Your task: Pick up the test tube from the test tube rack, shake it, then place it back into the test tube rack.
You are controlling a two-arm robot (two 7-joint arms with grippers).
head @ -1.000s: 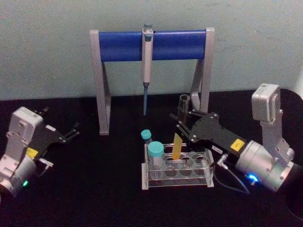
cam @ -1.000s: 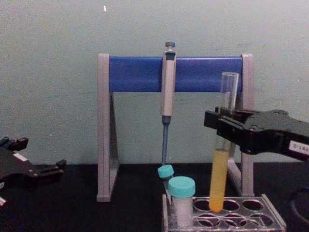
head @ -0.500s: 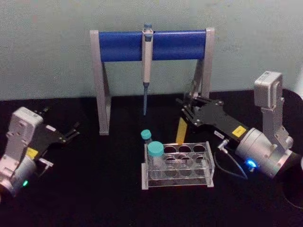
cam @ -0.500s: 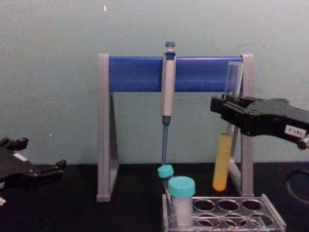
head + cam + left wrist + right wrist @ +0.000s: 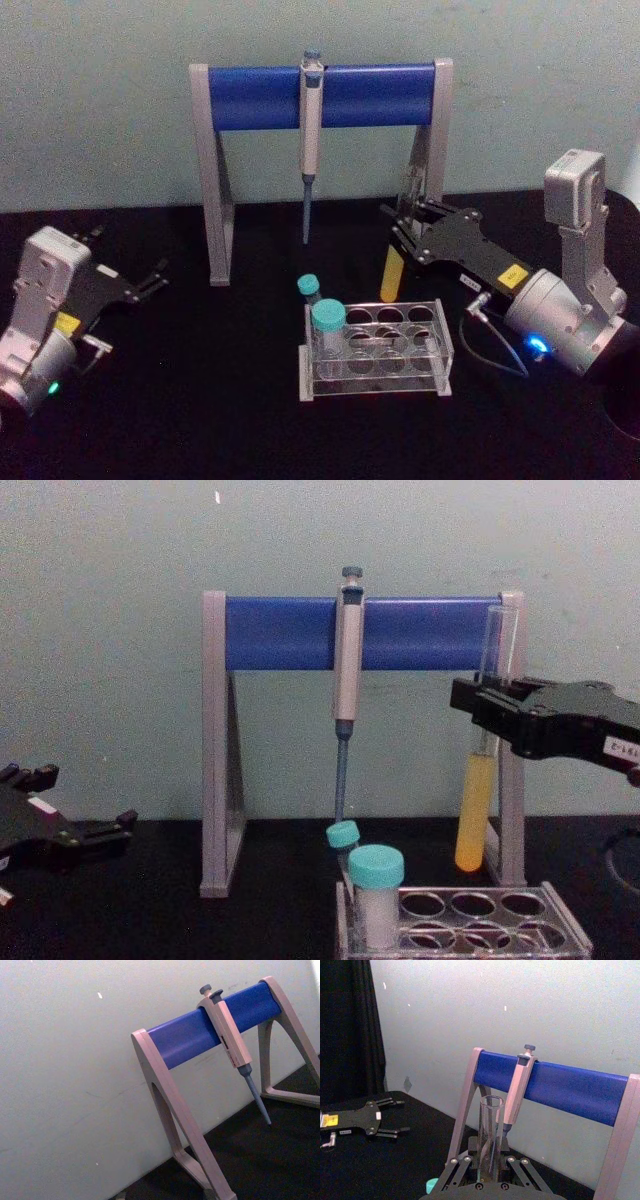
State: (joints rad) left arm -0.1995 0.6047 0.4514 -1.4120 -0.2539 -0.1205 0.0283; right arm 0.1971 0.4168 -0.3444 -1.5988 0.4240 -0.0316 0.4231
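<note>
Now the right gripper point(image 5: 488, 712) clamps its fingers on the tube point(image 5: 472, 820), upright and clear just behind the rack point(image 5: 520, 942). Pickup looks done; shaking comes next, needing a firm hold away from the stand point(image 5: 290, 632). The left gripper point(image 5: 148, 281) sits parked at the bench's point(image 5: 230, 400) left, fingers apart.

light: dim, soft, even | wall point(image 5: 100, 100): pale, evenly lit, no hard shadows | table point(image 5: 220, 400): black, swallows shadows | blue bar point(image 5: 260, 97): faint sheen along top | test tube point(image 5: 472, 810): liquid bright against wall | glare: small blue lamp point(image 5: 537, 346) on right arm, green lamp point(image 5: 51, 386) on left arm
</note>
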